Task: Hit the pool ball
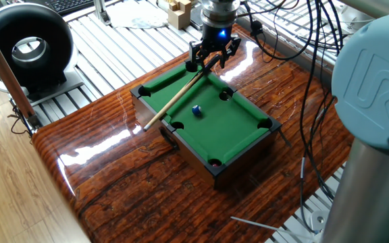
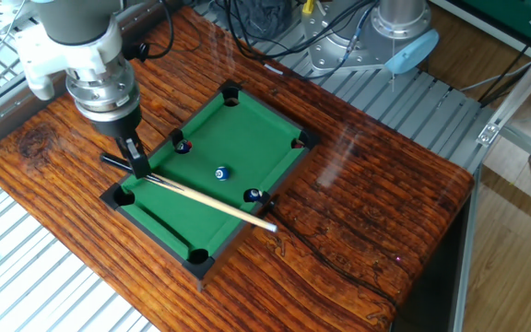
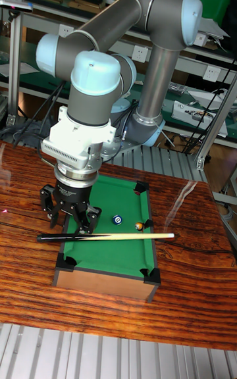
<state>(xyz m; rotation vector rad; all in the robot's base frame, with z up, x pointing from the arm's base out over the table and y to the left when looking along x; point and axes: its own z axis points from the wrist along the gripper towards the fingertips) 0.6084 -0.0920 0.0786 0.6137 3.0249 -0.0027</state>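
A small blue pool ball [image 1: 196, 109] [image 2: 220, 172] [image 3: 117, 220] rests near the middle of the green felt of a mini pool table [image 1: 243, 164] [image 2: 247, 134] [image 3: 99, 283]. My gripper [image 1: 212, 59] [image 2: 137, 163] [image 3: 71, 227] hangs over one end of the table, partly open at the dark butt end of a wooden cue stick [image 1: 175, 97] [image 2: 212, 202] [image 3: 112, 236]. The cue lies nearly level across the table, its length passing beside the ball without touching it. Two other small balls [image 2: 182, 146] [image 2: 253, 195] sit at side pockets.
The mini table stands on a glossy wooden tabletop [image 1: 113, 175]. A black ring-shaped device [image 1: 26, 44] is at the left of one fixed view, wooden blocks [image 1: 178, 11] behind the gripper, cables [image 1: 309, 81] to the right, and a thin rod [image 1: 252, 221] near the front edge.
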